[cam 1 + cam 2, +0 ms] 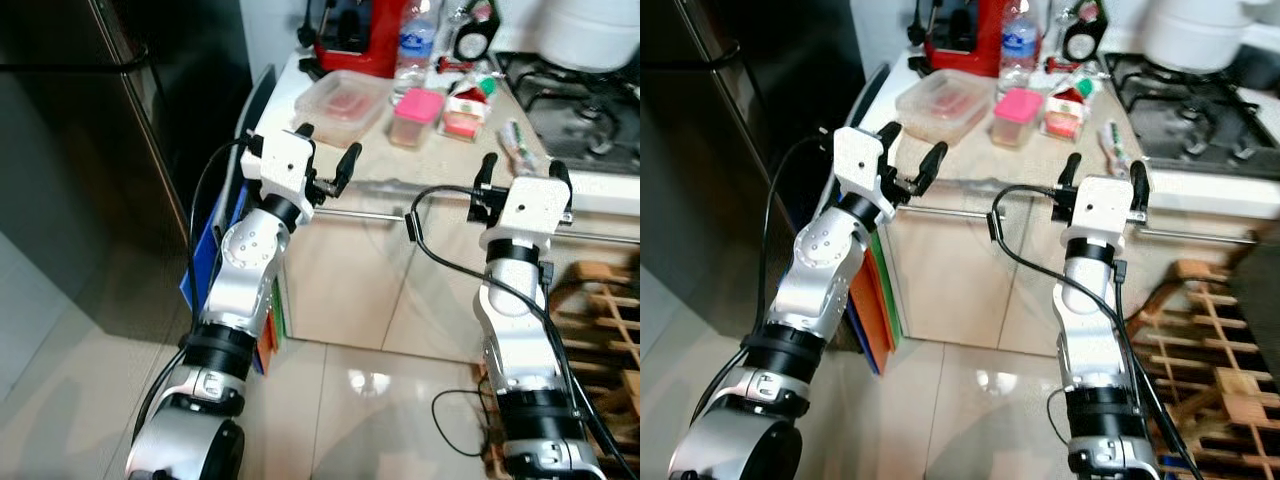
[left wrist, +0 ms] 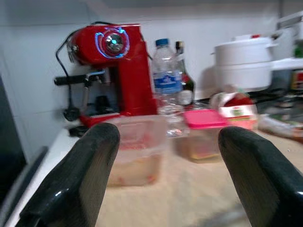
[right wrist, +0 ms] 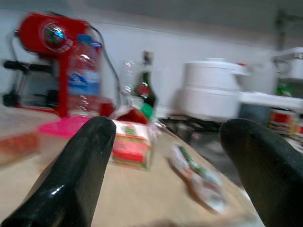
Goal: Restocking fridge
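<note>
From the left eye view, both arms were raised toward the front edge of a beige kitchen surface. The left gripper had its fingers spread wide with nothing between them, just before the surface's left corner. The right gripper was likewise spread open and empty, near the front edge further right. On the surface lay a clear lidded container with reddish food, a tub with a pink lid just to its right, and a small red and white carton beside that. Behind them stood a red coffee machine and a water bottle. A dark fridge stood at the left, its door closed, and a gas hob at the right.

The right eye view showed the same layout, with a white pot on the hob and a wooden rack on the floor at the right.

In the left wrist view, the clear container sat between the two black fingers, with the pink-lidded tub next to it.

In the right wrist view, blurred, the carton lay just beyond the parted fingers, and a wrapped packet lay near it.
</note>
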You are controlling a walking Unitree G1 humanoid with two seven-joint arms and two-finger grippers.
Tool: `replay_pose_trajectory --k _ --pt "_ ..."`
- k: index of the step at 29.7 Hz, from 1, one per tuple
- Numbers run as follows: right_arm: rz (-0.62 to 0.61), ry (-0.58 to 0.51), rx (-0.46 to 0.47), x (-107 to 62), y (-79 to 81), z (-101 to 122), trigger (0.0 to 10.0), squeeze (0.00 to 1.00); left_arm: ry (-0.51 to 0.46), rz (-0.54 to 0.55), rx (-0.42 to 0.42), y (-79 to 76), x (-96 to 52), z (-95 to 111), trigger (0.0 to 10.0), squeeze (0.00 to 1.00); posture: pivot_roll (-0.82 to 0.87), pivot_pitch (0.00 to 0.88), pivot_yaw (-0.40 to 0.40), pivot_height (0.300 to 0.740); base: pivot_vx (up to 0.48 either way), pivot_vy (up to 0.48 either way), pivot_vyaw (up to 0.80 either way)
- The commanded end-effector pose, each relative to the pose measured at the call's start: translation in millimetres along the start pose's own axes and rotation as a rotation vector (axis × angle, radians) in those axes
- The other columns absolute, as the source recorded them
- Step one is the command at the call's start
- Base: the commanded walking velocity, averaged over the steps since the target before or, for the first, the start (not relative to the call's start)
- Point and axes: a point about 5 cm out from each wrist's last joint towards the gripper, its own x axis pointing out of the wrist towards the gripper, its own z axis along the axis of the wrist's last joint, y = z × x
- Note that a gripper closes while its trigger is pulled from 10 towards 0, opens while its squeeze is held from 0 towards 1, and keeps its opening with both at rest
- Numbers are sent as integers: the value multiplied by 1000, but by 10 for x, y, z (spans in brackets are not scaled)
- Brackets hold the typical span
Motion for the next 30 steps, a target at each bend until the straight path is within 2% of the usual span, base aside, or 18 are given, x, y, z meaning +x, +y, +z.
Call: replay_pose_trajectory --k 1,5,9,11,12,15,18,23,26,30 --pt "-37 -3 -20 17 -136 1 10000 0 -46 -48 7 -158 73 94 10000 0 47 0 32 740 480 0 0" --pt "-37 -23 -15 46 -127 53 10000 0 -59 -52 8 -165 82 124 10000 0 49 0 32 740 480 0 0" --pt "-38 -140 7 179 -105 357 10000 0 -107 -56 3 -172 111 242 10000 0 51 0 34 740 480 0 0" --pt "-39 -152 11 202 -103 400 10000 0 -108 -54 3 -170 115 249 10000 0 51 0 36 740 480 0 0" --pt "-41 -191 25 283 -106 530 10000 0 -111 -46 -17 -170 132 266 10000 0 49 0 36 740 0 0 0" --pt "-59 -223 52 416 -142 663 10000 0 -112 -42 -28 -175 149 281 10000 0 48 0 37 740 0 0 0" --pt "-82 -203 74 567 -189 684 10000 0 -109 -45 -23 -179 152 285 10000 0 50 0 35 740 0 0 0" --pt "-72 -81 106 784 -216 551 10000 0 -98 -46 -26 -184 141 283 10000 0 72 0 32 740 0 0 0" --pt "-24 11 135 897 -180 454 10000 0 -93 -47 -22 -194 115 286 10000 0 93 0 23 740 0 0 0" --pt "31 57 149 989 -124 404 10000 0 -86 -42 -7 -201 56 288 10000 0 123 0 11 740 0 0 0"
